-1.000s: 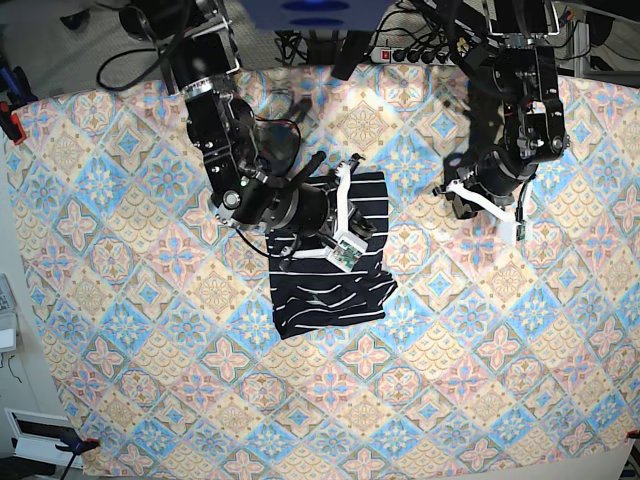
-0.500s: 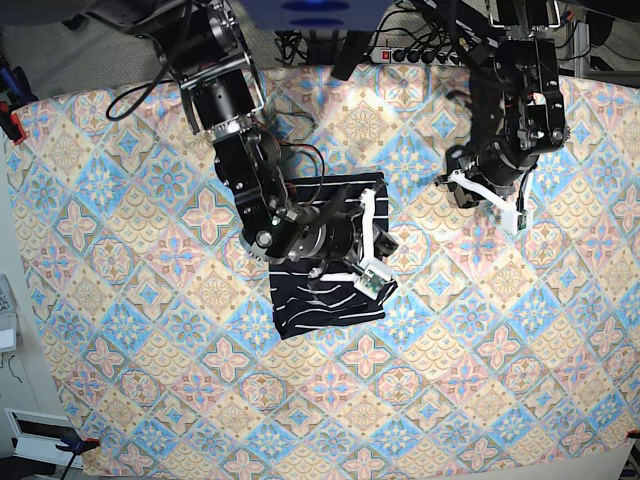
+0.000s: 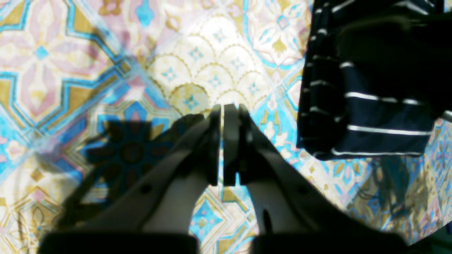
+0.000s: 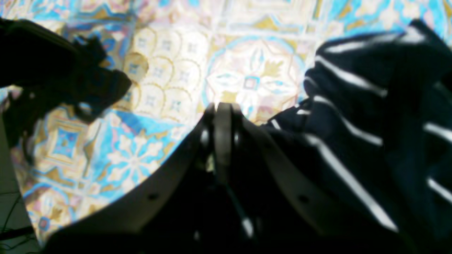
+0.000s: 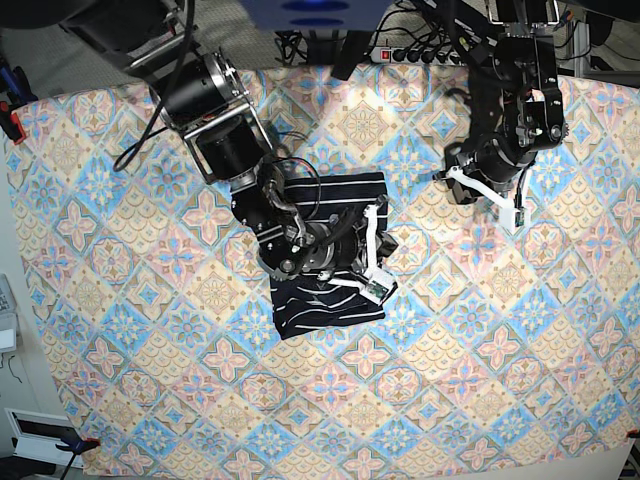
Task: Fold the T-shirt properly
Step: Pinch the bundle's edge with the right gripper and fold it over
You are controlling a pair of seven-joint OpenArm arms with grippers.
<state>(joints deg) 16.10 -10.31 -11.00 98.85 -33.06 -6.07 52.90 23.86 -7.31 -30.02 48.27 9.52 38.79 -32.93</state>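
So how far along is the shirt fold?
Mostly done: the T-shirt already lies as a compact rectangle on the tablecloth. The right gripper, shut, is at its edge; whether it pinches cloth is unclear. The left gripper is shut and empty. Left: final tidy.

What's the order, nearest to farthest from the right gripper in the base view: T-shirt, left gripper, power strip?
1. T-shirt: directly under the right gripper, which is over its right edge.
2. Left gripper: off to the view's right, above the tablecloth.
3. Power strip: beyond the cloth's far edge, top of view.
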